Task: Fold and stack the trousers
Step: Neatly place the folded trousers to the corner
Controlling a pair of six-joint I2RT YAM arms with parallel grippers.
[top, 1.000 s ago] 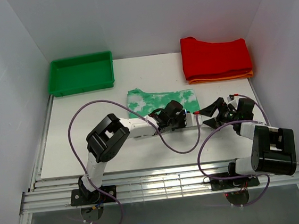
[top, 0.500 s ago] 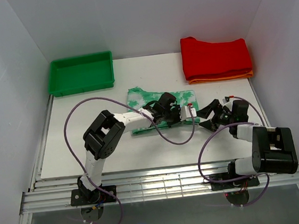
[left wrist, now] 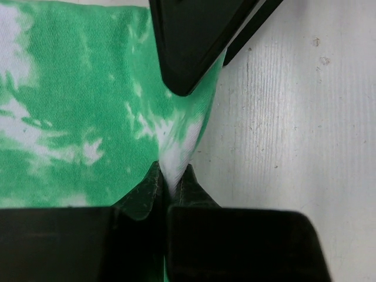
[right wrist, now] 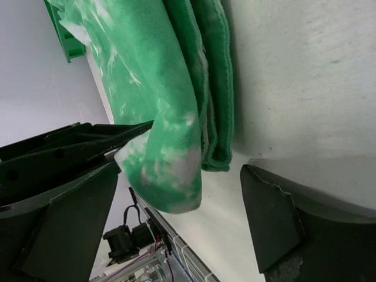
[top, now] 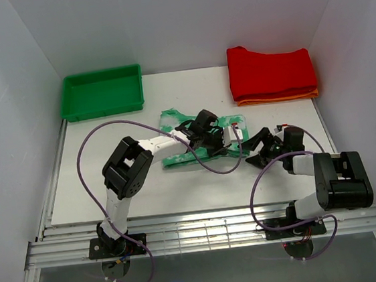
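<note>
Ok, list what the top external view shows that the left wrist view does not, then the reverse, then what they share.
Only the top external view: the green tray at the far left, the red folded garment lying on an orange one at the far right, and the right end effector, open beside the trousers. Only the left wrist view: a close look at the left end effector, shut on a pinched fold at the cloth's edge. Both: the green-and-white trousers lying on the white table.
</note>
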